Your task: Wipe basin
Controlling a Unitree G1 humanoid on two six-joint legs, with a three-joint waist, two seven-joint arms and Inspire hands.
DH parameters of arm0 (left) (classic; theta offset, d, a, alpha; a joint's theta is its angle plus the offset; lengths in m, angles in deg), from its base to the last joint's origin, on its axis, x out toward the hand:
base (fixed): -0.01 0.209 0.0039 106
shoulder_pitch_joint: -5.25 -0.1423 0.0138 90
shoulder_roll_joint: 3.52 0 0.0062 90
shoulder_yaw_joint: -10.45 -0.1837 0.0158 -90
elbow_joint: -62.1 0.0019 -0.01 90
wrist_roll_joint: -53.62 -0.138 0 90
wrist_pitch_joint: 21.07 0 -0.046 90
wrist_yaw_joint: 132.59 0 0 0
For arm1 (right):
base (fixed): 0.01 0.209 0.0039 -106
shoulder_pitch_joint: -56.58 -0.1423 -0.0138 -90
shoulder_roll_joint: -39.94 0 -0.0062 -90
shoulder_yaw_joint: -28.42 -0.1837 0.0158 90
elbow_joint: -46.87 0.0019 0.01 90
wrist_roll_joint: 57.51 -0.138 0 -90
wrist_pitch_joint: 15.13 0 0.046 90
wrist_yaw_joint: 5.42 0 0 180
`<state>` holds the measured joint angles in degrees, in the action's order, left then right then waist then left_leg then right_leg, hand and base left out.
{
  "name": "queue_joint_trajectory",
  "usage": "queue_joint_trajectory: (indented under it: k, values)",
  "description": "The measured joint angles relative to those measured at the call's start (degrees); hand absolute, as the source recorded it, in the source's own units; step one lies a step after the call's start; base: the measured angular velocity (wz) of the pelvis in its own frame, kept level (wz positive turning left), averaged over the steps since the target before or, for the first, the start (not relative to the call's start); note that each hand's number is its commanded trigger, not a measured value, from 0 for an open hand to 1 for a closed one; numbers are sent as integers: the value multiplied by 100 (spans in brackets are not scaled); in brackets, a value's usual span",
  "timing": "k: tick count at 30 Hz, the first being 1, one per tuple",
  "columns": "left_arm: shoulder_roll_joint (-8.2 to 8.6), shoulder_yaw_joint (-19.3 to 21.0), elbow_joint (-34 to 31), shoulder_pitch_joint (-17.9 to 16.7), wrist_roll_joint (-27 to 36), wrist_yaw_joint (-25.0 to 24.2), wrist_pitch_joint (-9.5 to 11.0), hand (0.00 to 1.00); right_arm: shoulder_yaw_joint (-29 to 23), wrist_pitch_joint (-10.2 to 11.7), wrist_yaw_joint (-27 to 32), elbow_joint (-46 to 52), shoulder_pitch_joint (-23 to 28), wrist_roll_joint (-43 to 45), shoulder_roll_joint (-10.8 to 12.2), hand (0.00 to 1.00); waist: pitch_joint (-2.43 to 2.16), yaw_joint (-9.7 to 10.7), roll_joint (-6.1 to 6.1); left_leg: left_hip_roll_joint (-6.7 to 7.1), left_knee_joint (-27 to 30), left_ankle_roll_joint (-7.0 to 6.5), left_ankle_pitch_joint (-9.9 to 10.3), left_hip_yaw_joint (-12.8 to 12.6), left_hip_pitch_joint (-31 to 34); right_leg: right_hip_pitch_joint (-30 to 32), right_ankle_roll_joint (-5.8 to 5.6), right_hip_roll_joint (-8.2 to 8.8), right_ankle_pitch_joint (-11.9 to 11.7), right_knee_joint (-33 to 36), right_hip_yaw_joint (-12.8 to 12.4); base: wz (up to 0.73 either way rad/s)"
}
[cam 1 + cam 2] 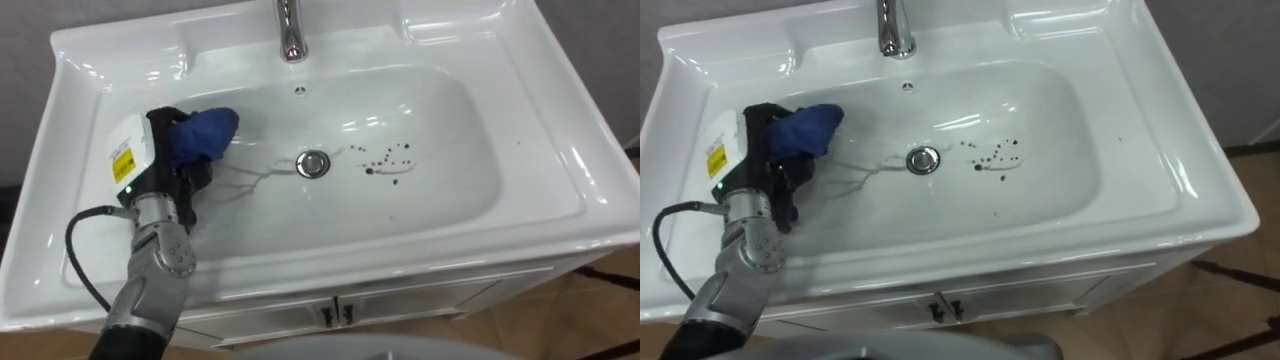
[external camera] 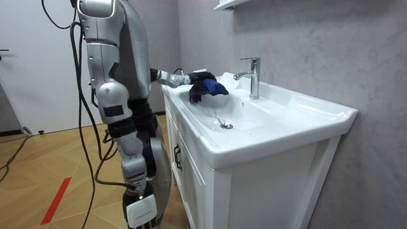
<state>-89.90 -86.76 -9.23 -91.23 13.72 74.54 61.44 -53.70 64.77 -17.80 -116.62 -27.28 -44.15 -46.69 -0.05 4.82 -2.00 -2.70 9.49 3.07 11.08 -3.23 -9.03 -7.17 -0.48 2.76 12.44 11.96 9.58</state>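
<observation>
Currently holds blue cloth (image 1: 203, 133) in curled left hand (image 1: 185, 178) at left edge of basin (image 1: 470, 130); leaves dark specks (image 1: 388, 160) rightward, beyond drain (image 1: 313, 164).

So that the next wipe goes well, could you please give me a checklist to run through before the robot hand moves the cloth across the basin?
1. Grip: left robot hand curled round the blue cloth: ok.
2. Cloth pressed on the basin: cannot tell.
3. Target: dark spots right of the drain, apart from the cloth: ok.
4. Path to the spots, just the drain between: ok.
5. Faucet at the back rim, clear of that path: ok.
6. Right robot hand hanging at the robot's side, away from the basin: ok.
</observation>
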Motion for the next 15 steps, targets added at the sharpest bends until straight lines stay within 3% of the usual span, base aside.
queue_joint_trajectory:
  k: [6, 9, 15]
  values:
    - [-10, 0, 56, 2, -576, -337, -220, 100, -1, -24, 46, 12, -8, 2, 1, 0, 36, 46, 54, 0, -9, 0, 0, -77, -13, -11, -8, 1, -5, -9, -27, 0]
    - [-44, 0, 59, 7, -825, -467, -303, 100, -3, -83, 63, 12, -53, -1, -1, 0, 39, 55, 54, -2, -7, 0, 0, -180, -13, 36, -17, -11, -10, -21, -162, -11]
    - [-59, 0, 317, 36, -1090, -655, -452, 100, -7, -147, 116, 20, -53, 4, -4, 0, 15, 117, 5, -4, -6, -1, 0, -317, -15, 77, -24, -18, -37, -14, -260, -12]
